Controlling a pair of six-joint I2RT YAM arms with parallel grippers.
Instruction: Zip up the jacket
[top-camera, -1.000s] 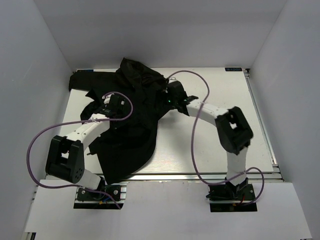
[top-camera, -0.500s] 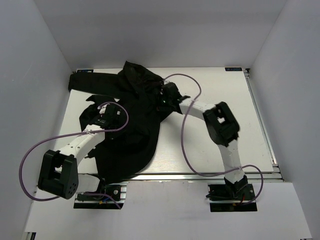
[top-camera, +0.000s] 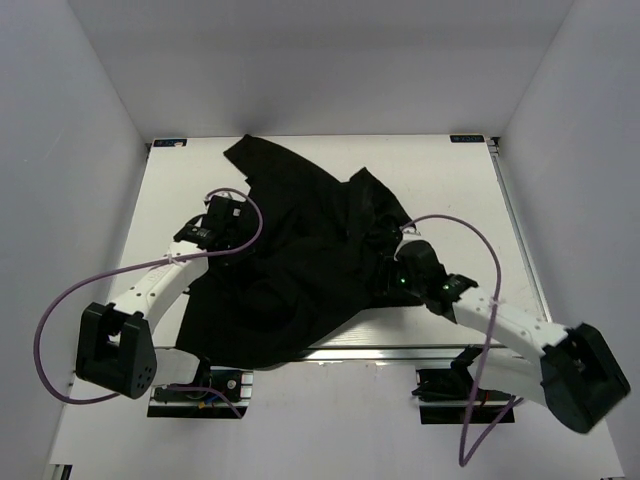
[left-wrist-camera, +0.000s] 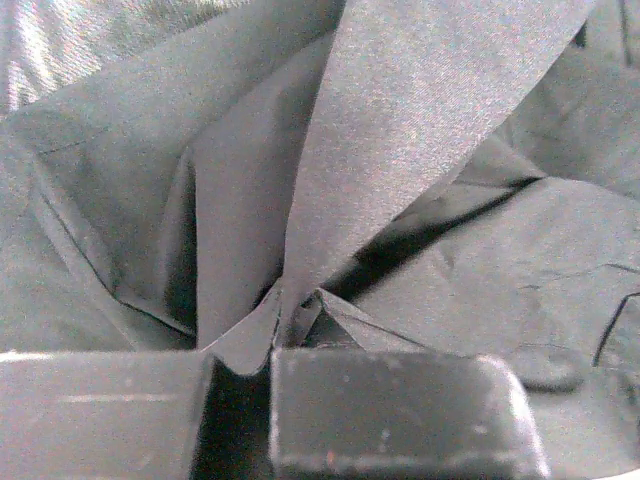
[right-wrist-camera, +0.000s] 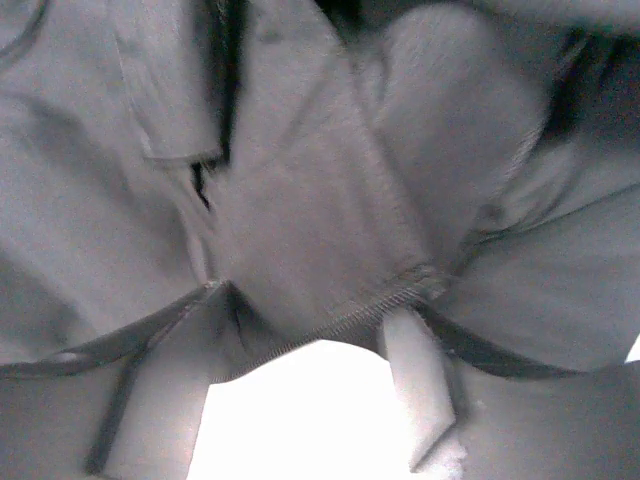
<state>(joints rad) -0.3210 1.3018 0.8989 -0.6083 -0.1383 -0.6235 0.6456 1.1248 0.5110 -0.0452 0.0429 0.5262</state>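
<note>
Top view: the jacket (top-camera: 300, 250), formerly spread over the left half and centre, now spreads across the worktop's (top-camera: 470, 200) centre to its near edge, with the right gripper (top-camera: 398, 272) on it. Left wrist: the left gripper (left-wrist-camera: 240, 365) clamps a fabric fold. Right wrist: jaws apart, hem draped between them; a re-grip is likely needed before zipping.

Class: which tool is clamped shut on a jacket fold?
The left tool, closed on a fold of the jacket; the right tool has its fingers apart.
</note>
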